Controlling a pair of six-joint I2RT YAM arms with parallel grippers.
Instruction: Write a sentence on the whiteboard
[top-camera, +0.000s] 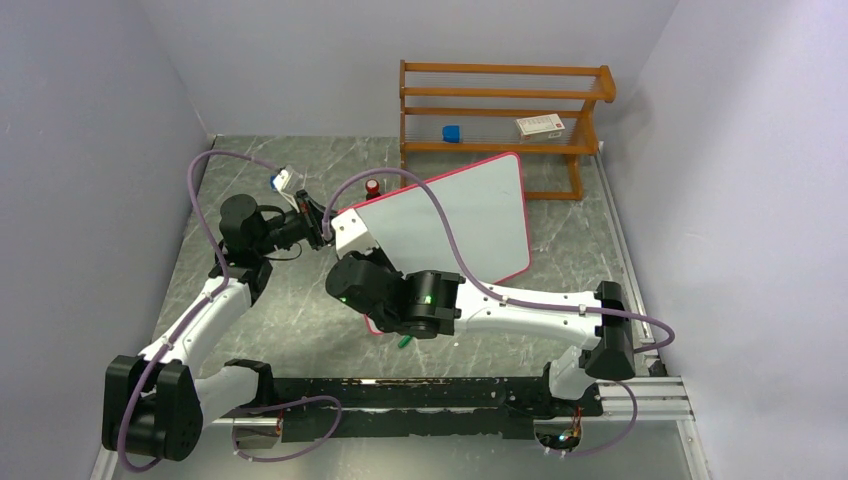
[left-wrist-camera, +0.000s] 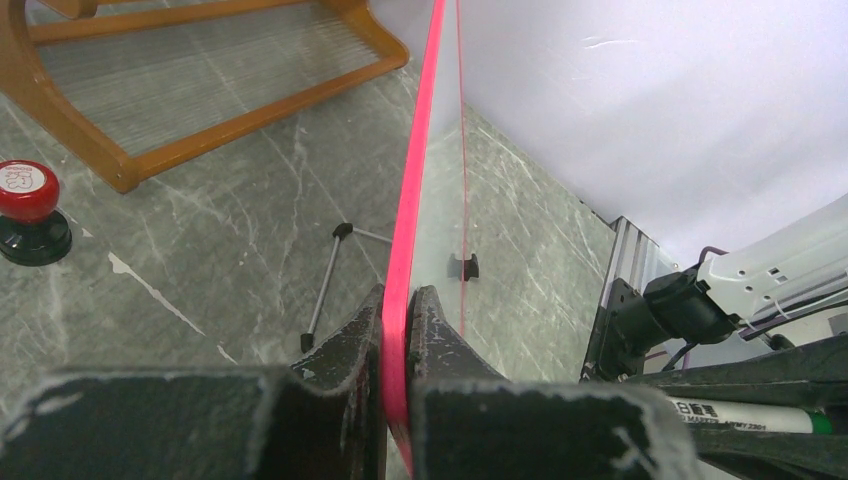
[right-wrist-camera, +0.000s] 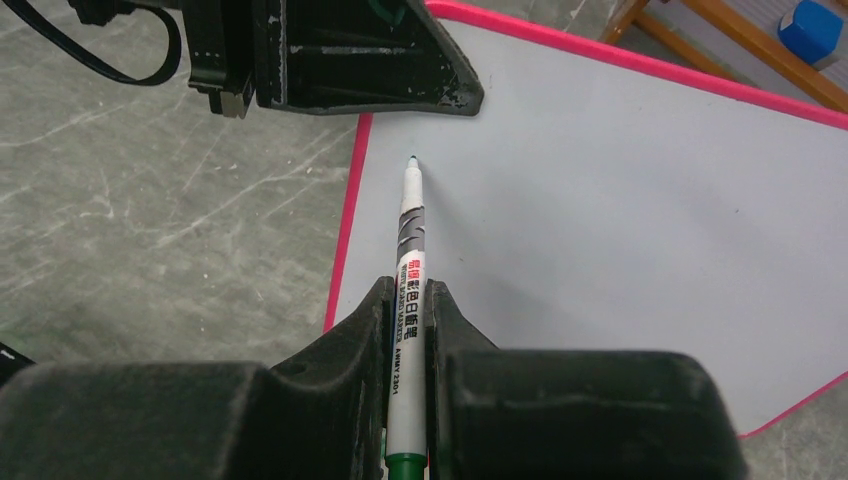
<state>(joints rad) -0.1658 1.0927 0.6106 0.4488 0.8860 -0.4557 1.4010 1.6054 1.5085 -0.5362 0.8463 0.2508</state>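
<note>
The whiteboard (top-camera: 470, 215) stands tilted on the table, white with a pink-red frame, and its face shows plain white. My left gripper (top-camera: 328, 232) is shut on the frame at the board's upper left corner; in the left wrist view the pink edge (left-wrist-camera: 415, 180) runs between the closed jaws of the left gripper (left-wrist-camera: 398, 310). My right gripper (right-wrist-camera: 408, 295) is shut on a white marker (right-wrist-camera: 412, 230) with a green end. The marker's tip hovers at or just off the whiteboard (right-wrist-camera: 620, 200) near that same corner, just below the left gripper's fingers (right-wrist-camera: 360, 60).
A wooden rack (top-camera: 500, 110) stands behind the board, holding a blue block (top-camera: 451, 132) and a white box (top-camera: 540, 125). A red-topped stamp (left-wrist-camera: 28, 200) sits on the table behind the board. A small green piece (top-camera: 404, 341) lies by the board's near corner. Walls close three sides.
</note>
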